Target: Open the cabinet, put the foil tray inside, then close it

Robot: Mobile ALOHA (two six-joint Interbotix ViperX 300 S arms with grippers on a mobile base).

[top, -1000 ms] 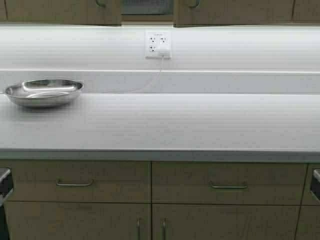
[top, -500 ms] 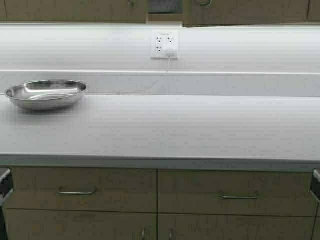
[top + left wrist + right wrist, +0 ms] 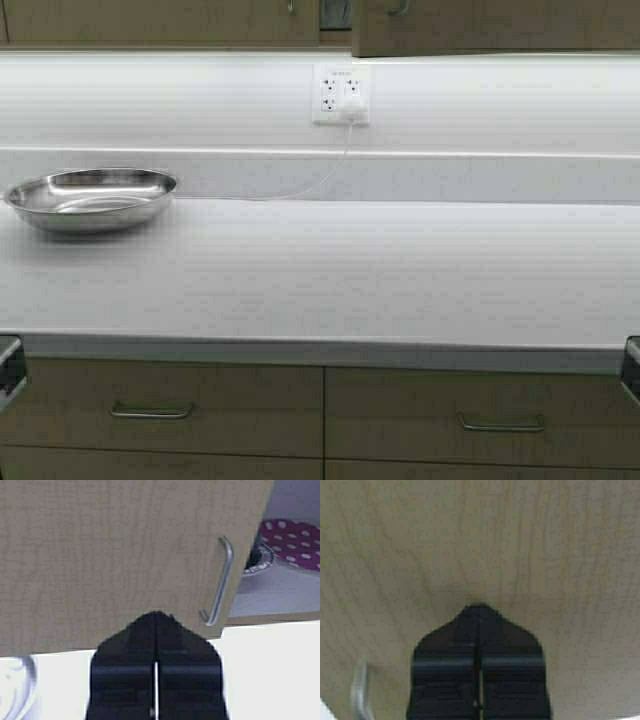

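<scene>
**End effectors pressed shut at the cabinet doors**

The left end effector (image 3: pixel 156 617), fingers together, meets the lower edge of the tan-olive wood-grain wall cabinet (image 3: pixel 125 555) door beside its curved metal pull (image 3: pixel 220 582). The right end effector (image 3: pixel 477 610), fingers also together, touches the other door. Below lies the white counter (image 3: pixel 330 270) carrying a round polished steel bowl (image 3: pixel 92 198). Through the door gap a purple dotted dish (image 3: pixel 295 542) shows; the foil tray's edge can be seen.

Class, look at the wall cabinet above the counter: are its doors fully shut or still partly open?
Partly open. The cabinet door stands ajar, showing a dotted dish on the shelf inside.
</scene>
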